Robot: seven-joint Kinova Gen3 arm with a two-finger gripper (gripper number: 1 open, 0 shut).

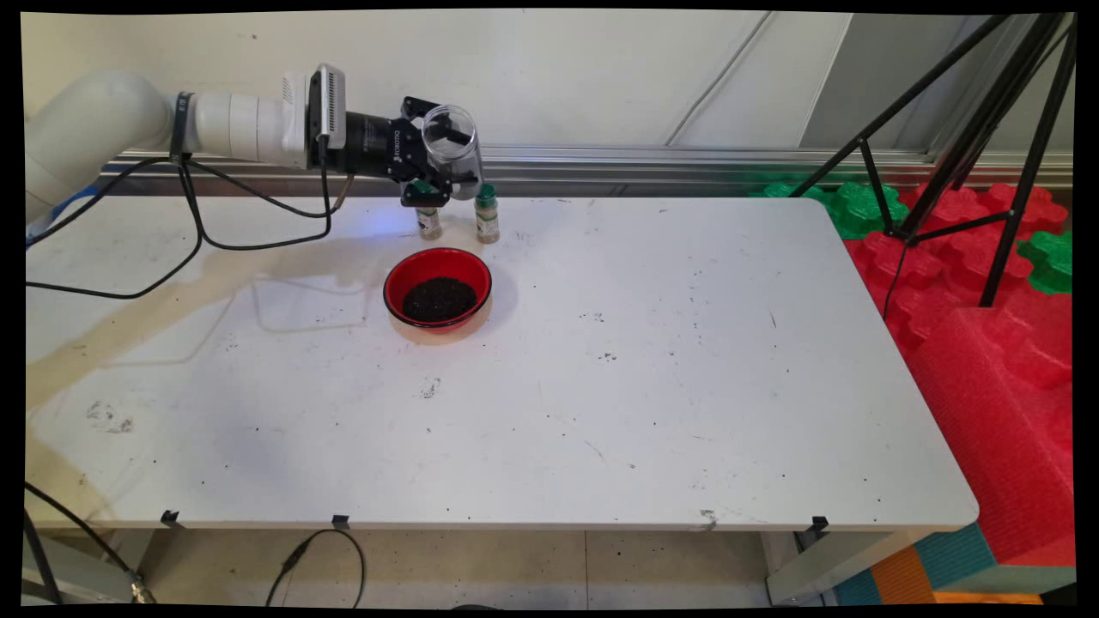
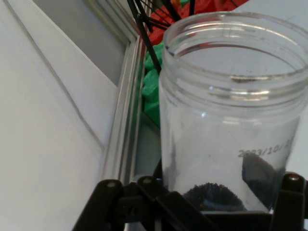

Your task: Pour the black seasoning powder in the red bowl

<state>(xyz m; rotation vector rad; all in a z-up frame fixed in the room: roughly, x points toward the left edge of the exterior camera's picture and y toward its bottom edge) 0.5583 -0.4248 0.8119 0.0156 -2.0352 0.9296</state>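
My gripper (image 1: 442,154) is shut on a clear plastic jar (image 1: 451,148), held high above the table's far side and leaning a little. In the hand view the jar (image 2: 231,120) fills the right half, its open mouth pointing up, with a little dark granular stuff left at its bottom. Below and in front stands a red bowl (image 1: 438,290) holding a heap of dark granules. Two small spice bottles with green caps stand behind the bowl: one (image 1: 428,219) partly hidden under my gripper, the other (image 1: 487,215) just right of it.
Black cables (image 1: 197,227) hang from the arm over the table's left part. A black tripod (image 1: 970,129) and red and green foam blocks (image 1: 987,283) stand off the table's right side. The wall with a metal rail (image 1: 687,163) runs along the far edge.
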